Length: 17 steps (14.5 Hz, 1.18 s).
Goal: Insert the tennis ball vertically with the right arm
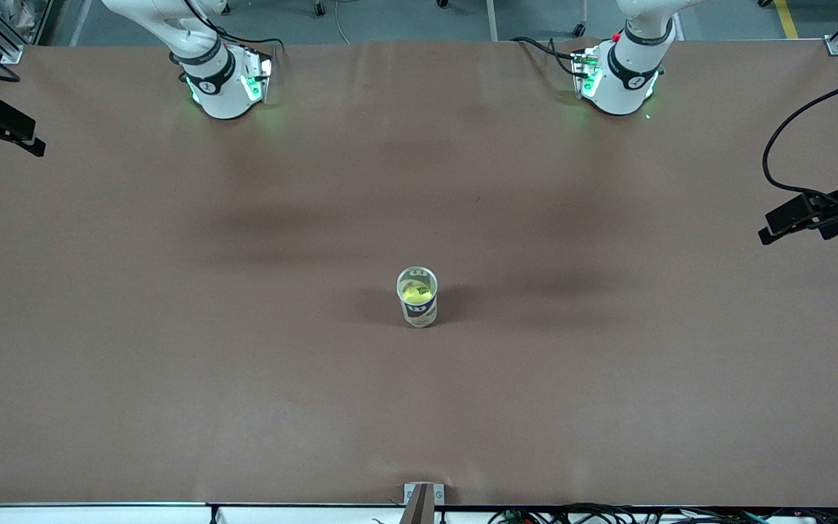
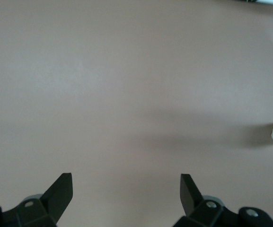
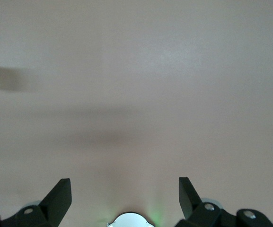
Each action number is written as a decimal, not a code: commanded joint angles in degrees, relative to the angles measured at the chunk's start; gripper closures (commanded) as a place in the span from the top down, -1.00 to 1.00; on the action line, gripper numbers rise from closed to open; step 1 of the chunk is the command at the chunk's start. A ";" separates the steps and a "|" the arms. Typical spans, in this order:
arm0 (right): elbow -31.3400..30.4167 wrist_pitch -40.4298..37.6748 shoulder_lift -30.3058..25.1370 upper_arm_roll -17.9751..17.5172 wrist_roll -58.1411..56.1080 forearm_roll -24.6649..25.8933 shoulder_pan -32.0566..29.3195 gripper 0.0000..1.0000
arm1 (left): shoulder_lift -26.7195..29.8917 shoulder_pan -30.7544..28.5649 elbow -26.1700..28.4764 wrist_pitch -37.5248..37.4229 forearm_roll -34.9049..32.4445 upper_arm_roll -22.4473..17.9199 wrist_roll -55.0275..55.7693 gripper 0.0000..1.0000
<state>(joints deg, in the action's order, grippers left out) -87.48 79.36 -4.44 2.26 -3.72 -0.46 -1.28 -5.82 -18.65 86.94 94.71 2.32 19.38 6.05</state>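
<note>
The right gripper hangs high over the bench with its two black fingers spread wide and nothing between them; beneath it lies only bare brown surface and the rounded white top of its own base. The left gripper hangs the same way over the left arm's end of the bench, its black fingers wide apart and holding nothing, and at the margin of its wrist view a pale sliver of the can shows beside a dark shadow. Both arms wait, raised above their bases along the bench edge farthest from the front camera. Out on the brown paper-covered bench, about midway between its two ends, stands an upright clear plastic tube can with a dark label. The yellow-green tennis ball sits inside it, seen through the open mouth.
</note>
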 commanded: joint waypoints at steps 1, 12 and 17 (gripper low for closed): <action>-1.20 -0.17 -1.54 -0.33 -0.59 -0.25 -0.39 1.00 | -0.33 -0.42 -1.51 -2.16 -1.18 0.22 0.10 1.00; -1.20 -0.08 -1.54 -0.15 -0.94 -0.16 -0.48 1.00 | 1.07 -0.34 -2.92 -0.41 -1.97 0.92 -0.51 1.00; -1.29 0.00 -1.54 -0.24 -0.94 -0.25 -0.39 1.00 | 5.73 -0.51 3.23 1.26 -1.88 1.27 -0.51 1.00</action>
<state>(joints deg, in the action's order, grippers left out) -87.48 79.36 -4.46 2.36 -3.95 -0.45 -1.28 -3.42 -18.70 86.42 94.50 1.38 20.46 6.05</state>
